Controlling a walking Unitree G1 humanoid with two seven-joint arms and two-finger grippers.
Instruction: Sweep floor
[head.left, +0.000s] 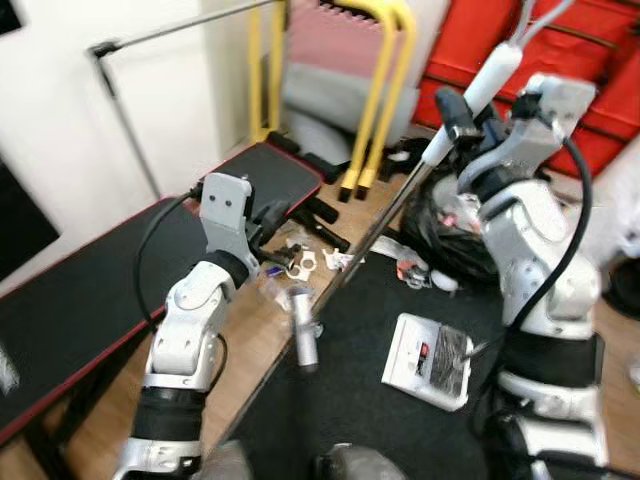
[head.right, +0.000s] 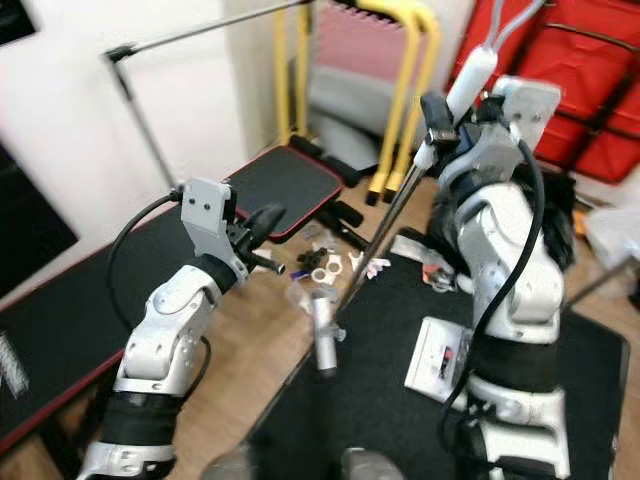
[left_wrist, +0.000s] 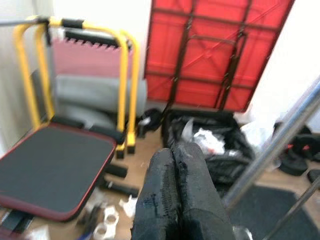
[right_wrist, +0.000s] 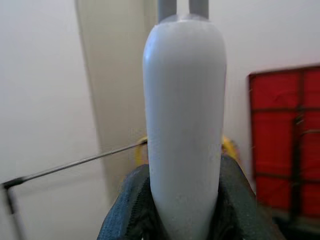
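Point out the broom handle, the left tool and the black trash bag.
broom handle (right_wrist: 184, 125): right wrist view, white grip.
left tool (left_wrist: 177, 150): left wrist view, tips of the closed fingers.
black trash bag (left_wrist: 225, 160): left wrist view, crumpled front side.

Both arms are silver shells with black bands at the joints and looping black cables. The left gripper (left_wrist: 179, 192) and right gripper (right_wrist: 185, 205) have ribbed black fingers.

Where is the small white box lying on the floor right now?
In the left eye view, the white box lies on the dark mat on the robot's right side, beside the right arm's lower section and just in front of the black bag.
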